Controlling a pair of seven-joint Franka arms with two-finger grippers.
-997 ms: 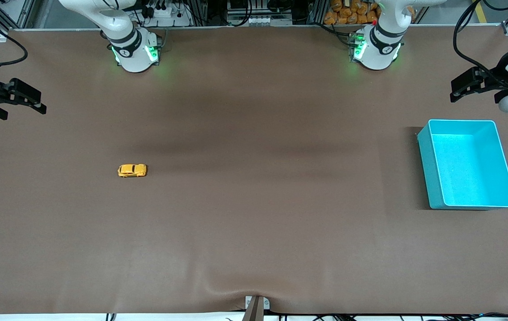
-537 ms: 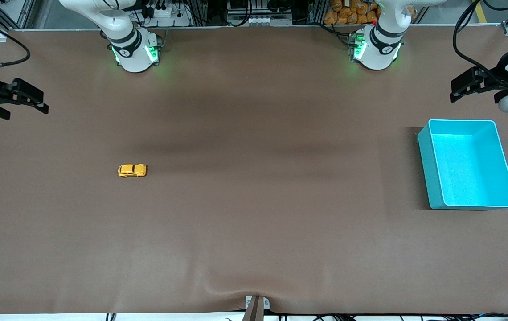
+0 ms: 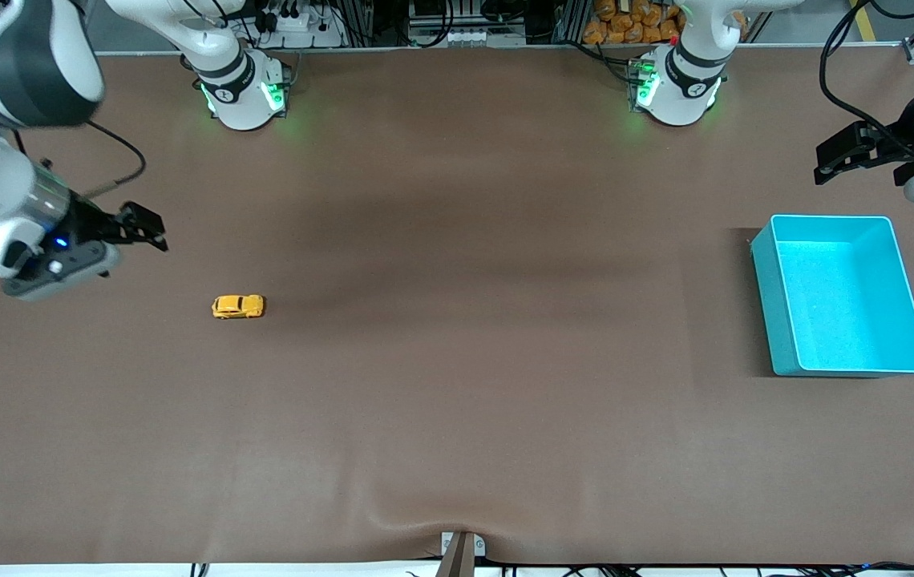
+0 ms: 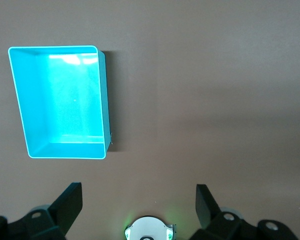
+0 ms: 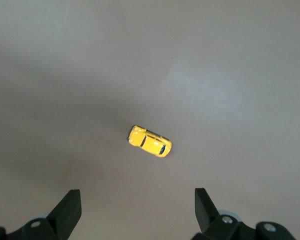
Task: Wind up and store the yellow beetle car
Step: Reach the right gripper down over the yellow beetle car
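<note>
So the right gripper (image 3: 144, 226) has swung in over the table toward the yellow beetle car (image 3: 238, 306), jaws wide and empty, while the left gripper (image 3: 842, 156) waits open near the turquoise bin (image 3: 778, 316), so the pickup looks next.

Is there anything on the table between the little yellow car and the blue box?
No. Between the car and the box there is only bare brown table. The front view shows it best.
</note>
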